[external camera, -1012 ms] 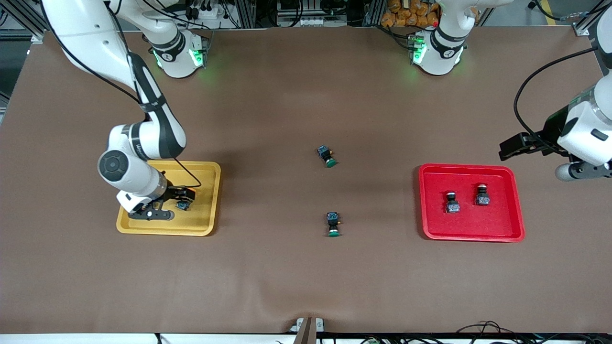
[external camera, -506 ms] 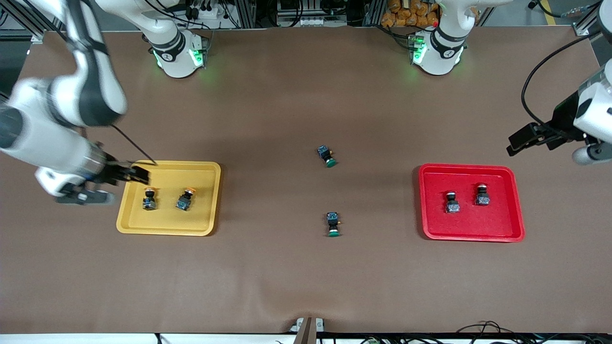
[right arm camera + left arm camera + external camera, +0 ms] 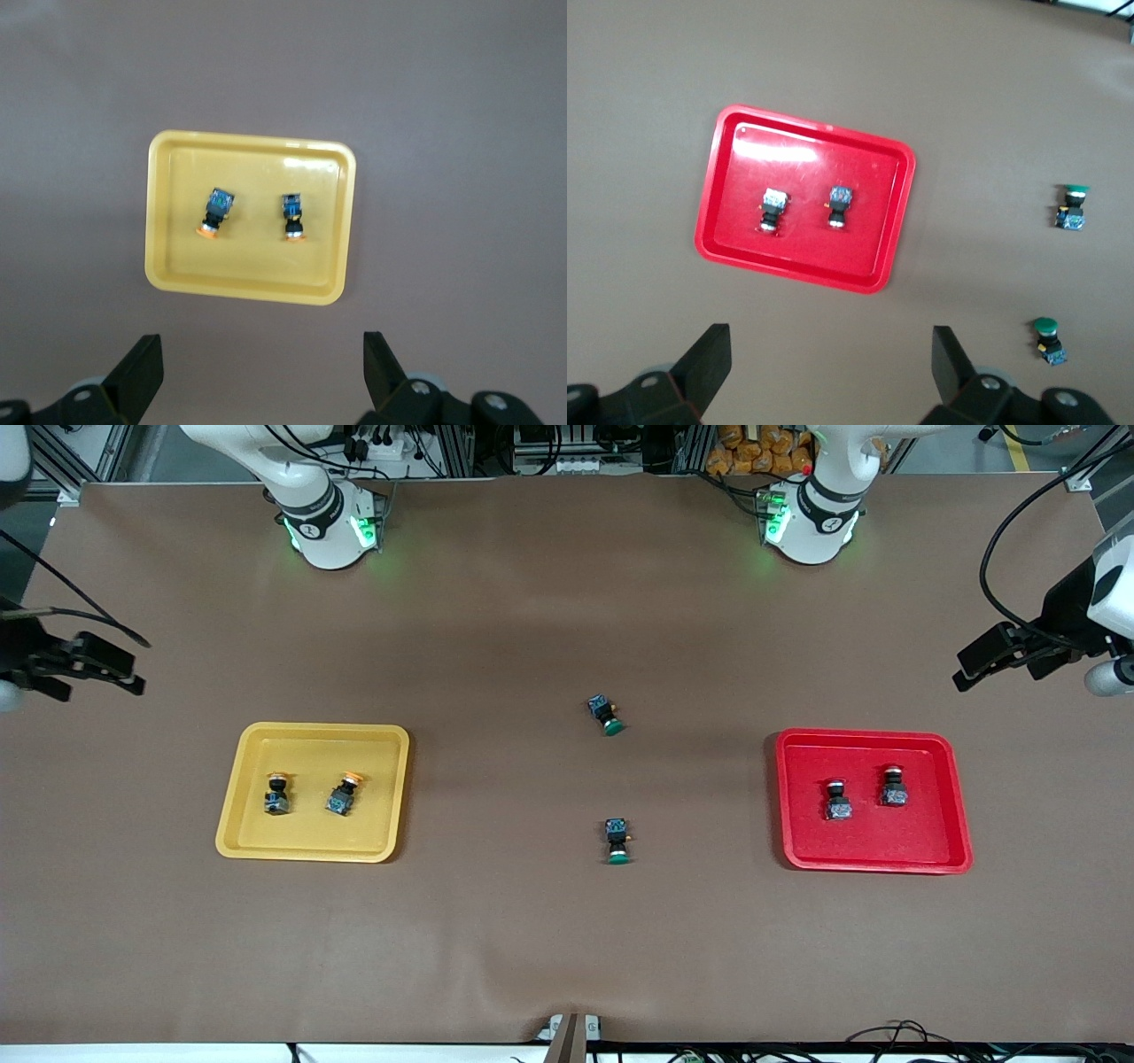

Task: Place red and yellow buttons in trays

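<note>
Front view shows you tiny, light, hard yellow-capped push buttons (image 3: 341,795) in the shallow yellow plastic tray (image 3: 390,797); pinch their blocky bodies. Left gripper (image 3: 833,367) and right gripper (image 3: 264,372) hang wide apart, holding nothing.

Right claw (image 3: 133,664) raised at the right arm's end of the tabletop (image 3: 532,921), fingers spread, empty. Left claw (image 3: 966,671) raised at the left arm's end, fingers likewise spread, empty. Both wrist cameras looking down.
</note>
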